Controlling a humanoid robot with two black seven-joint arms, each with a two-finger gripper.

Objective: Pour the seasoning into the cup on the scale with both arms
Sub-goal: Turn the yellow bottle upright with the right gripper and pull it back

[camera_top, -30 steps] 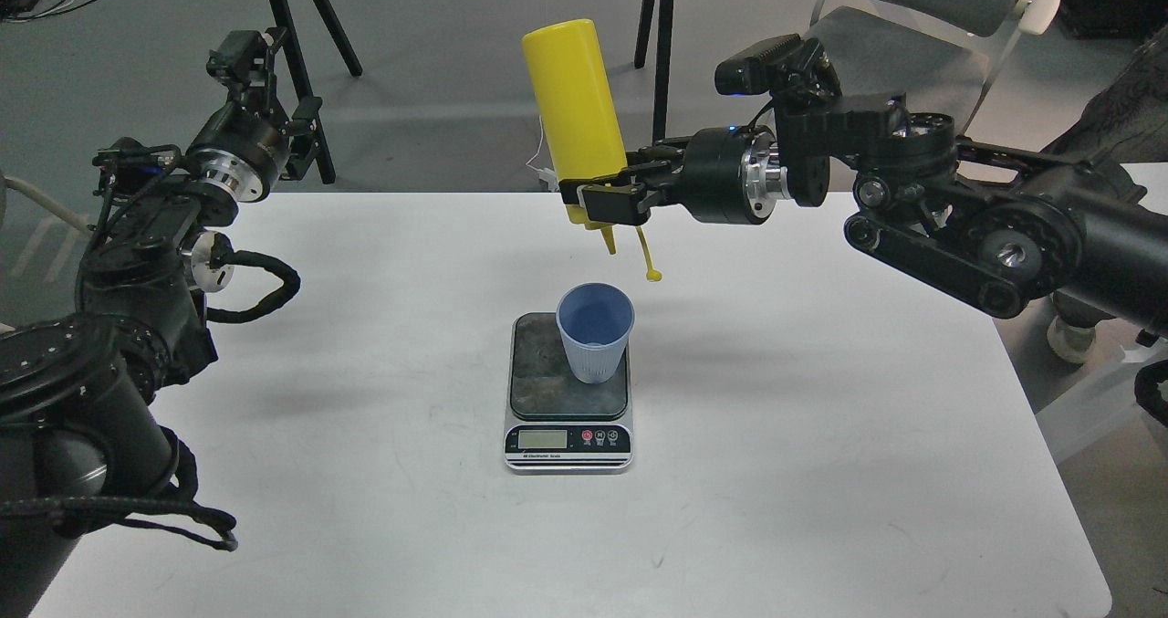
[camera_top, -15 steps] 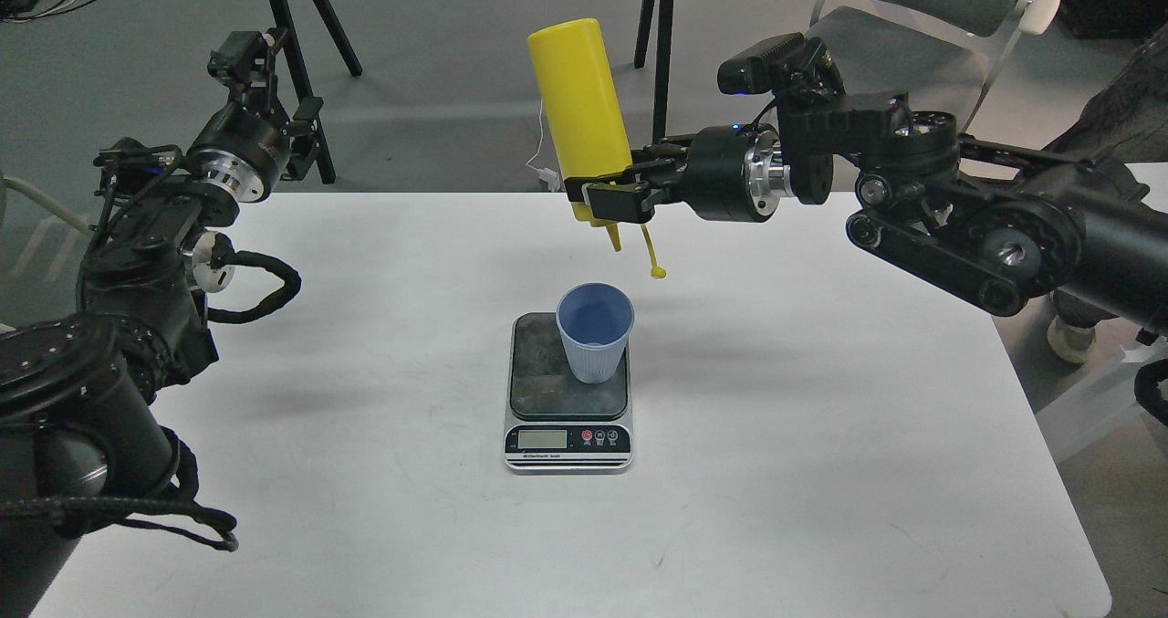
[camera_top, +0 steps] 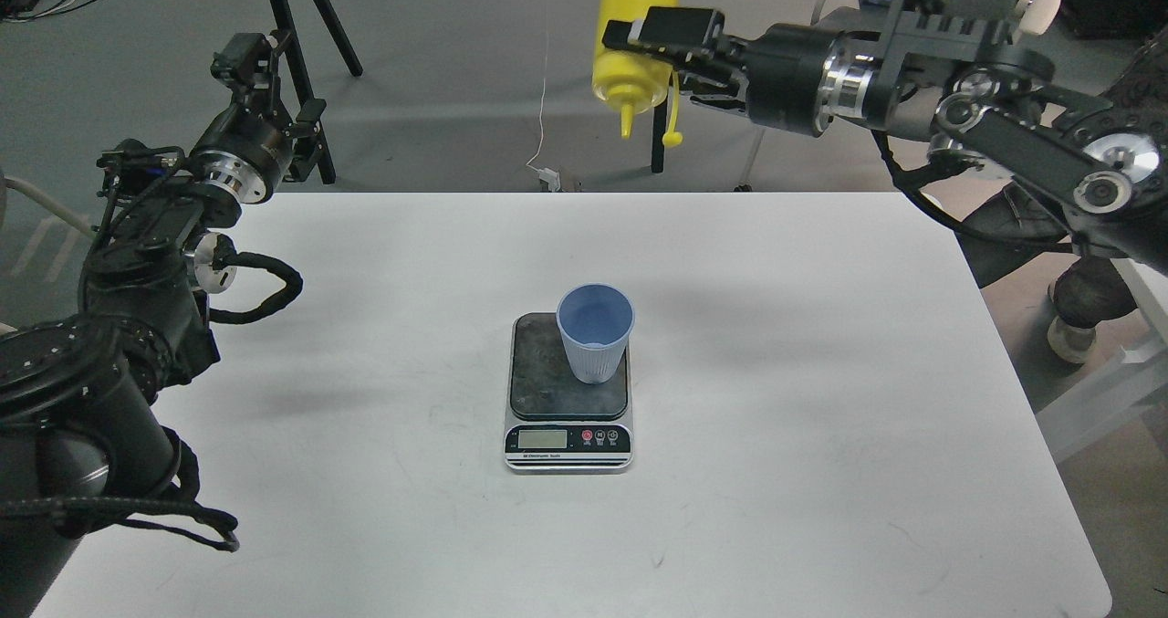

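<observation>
The light-blue ribbed cup (camera_top: 595, 330) stands upright on the dark plate of the scale (camera_top: 546, 376), on the plate's far right part, near the middle of the white table. My right gripper (camera_top: 671, 32) is shut on the yellow seasoning bottle (camera_top: 630, 61) and holds it upside down, high above the table's far edge. The nozzle points down and the tethered tip cap hangs beside it. The bottle's base is cut off by the top of the view. My left gripper (camera_top: 265, 84) is raised beyond the table's far left corner; its fingers cannot be told apart.
The white table (camera_top: 821, 399) bears only the scale and cup. Black stand legs (camera_top: 310, 25) and a thin cable on the grey floor lie behind it. A chair and white frame parts stand at the right, off the table's edge.
My right arm has lifted the upside-down bottle well up and a little to the right, away from over the cup. The left arm, cup and scale have not moved.
</observation>
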